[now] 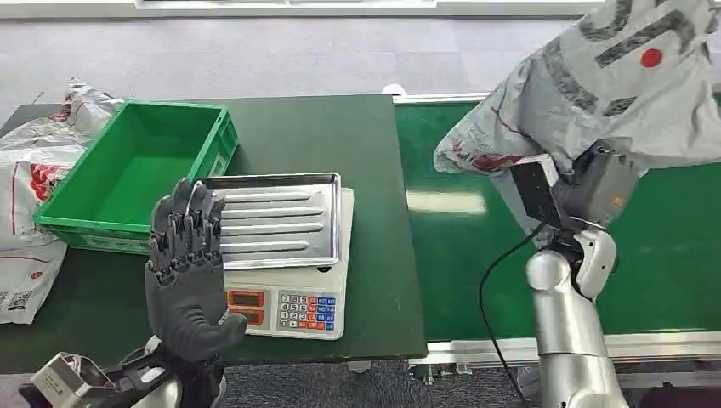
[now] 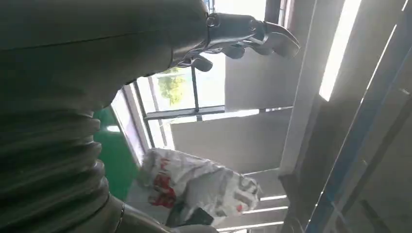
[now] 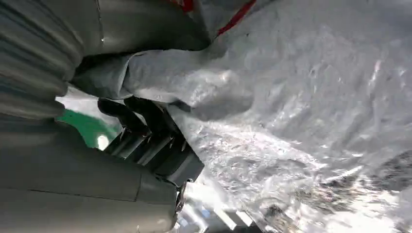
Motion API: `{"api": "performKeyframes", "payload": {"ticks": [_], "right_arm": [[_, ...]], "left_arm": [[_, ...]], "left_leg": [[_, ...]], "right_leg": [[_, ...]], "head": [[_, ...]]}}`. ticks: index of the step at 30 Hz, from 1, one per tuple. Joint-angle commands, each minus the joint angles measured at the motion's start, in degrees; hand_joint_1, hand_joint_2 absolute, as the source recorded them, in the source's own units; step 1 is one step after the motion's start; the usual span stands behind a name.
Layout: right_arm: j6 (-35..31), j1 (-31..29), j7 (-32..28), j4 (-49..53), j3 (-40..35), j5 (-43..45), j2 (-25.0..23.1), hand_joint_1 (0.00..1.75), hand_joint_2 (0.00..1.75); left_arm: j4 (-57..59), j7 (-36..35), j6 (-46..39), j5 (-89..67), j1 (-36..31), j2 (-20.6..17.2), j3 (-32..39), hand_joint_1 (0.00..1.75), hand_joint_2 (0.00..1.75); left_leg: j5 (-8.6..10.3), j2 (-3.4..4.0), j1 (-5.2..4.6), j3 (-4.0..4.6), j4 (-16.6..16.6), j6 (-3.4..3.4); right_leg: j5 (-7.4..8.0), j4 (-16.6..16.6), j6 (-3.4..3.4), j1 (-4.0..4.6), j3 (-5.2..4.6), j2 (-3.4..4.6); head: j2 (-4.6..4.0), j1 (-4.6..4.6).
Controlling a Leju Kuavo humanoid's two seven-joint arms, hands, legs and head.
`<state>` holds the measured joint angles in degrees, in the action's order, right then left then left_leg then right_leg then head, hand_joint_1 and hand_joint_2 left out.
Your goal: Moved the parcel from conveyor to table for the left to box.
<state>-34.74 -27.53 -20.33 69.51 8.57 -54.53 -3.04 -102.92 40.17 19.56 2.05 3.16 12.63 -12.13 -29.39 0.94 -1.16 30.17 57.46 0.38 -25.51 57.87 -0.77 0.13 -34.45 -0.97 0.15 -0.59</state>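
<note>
Currently the right hand (image 3: pixel 145 141) grips the parcel (image 1: pixel 612 85) above the conveyor (image 1: pixel 459 255); placement on the table (image 1: pixel 374 170) remains. Left hand (image 1: pixel 189 272) fingers extended, empty.

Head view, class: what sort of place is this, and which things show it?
Probably a parcel sorting or packing station: a green conveyor belt, a weighing scale on the table, and a grey parcel held by the right hand.
</note>
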Motion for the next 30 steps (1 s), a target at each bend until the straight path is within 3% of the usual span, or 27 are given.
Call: {"api": "performKeyframes", "payload": {"ticks": [1,4,5,7,12,16,30], "right_arm": [[9.18,-11.46,8.15,-12.21,-1.44,-2.03,-1.97,1.75,1.75],[11.02,-12.00,8.41,-13.94,-2.26,-2.37,-1.60,1.75,1.75],[24.10,-15.56,8.49,-19.64,-6.85,-3.67,-1.32,1.75,1.75],[31.07,-20.83,3.14,-28.17,-10.27,-1.53,-4.07,1.75,1.75],[32.49,-29.33,-1.37,-40.30,-16.41,-2.25,-11.75,1.75,1.75],[37.36,-31.56,-7.74,-42.01,-18.96,-0.16,-14.41,1.75,1.75],[39.28,-31.98,-9.57,-41.80,-19.53,1.34,-15.06,1.75,1.75]], "left_arm": [[5.57,-0.17,-0.15,0.67,-3.34,-1.47,-1.40,0.00,1.75],[5.49,-0.17,-0.13,0.62,-3.23,-1.49,-1.30,0.00,1.75],[6.08,-0.17,0.64,0.67,-4.06,-2.03,-1.55,0.00,1.75],[7.92,-0.17,1.84,0.62,-6.26,-2.10,-2.04,0.00,1.75],[10.54,-0.17,0.72,0.69,-8.92,-2.01,-3.78,0.00,1.75],[10.82,-0.17,0.12,1.02,-9.13,-2.40,-3.80,0.00,1.75],[11.32,-0.17,-0.37,1.24,-9.59,-2.45,-3.50,0.00,1.75]], "left_leg": [[0.00,0.27,-0.03,-0.06,-0.05,-0.10],[-0.01,0.54,0.01,0.22,-0.15,-0.15],[0.03,0.53,0.06,0.17,-0.23,-0.21],[0.00,0.51,0.03,-0.18,-0.16,-0.17],[-0.02,1.07,0.07,-0.07,-0.20,-0.25],[0.11,0.53,0.12,-0.13,-0.09,-0.22],[0.18,0.11,0.12,-0.02,-0.10,-0.27]], "right_leg": [[0.07,0.01,0.04,-0.06,-0.04,0.34],[0.17,-0.09,0.04,-0.05,0.04,0.61],[0.21,-0.20,0.04,-0.02,0.10,0.63],[0.14,-0.10,0.04,-0.01,0.01,0.56],[0.29,-0.03,-0.05,-0.02,0.03,1.13],[0.17,0.03,-0.10,0.10,-0.10,0.58],[0.17,0.02,-0.08,0.11,-0.06,0.27]], "head": [[0.00,0.00],[0.00,0.00],[0.00,-0.02],[0.00,-0.02],[0.00,0.00],[0.00,-0.04],[0.00,0.00]]}}
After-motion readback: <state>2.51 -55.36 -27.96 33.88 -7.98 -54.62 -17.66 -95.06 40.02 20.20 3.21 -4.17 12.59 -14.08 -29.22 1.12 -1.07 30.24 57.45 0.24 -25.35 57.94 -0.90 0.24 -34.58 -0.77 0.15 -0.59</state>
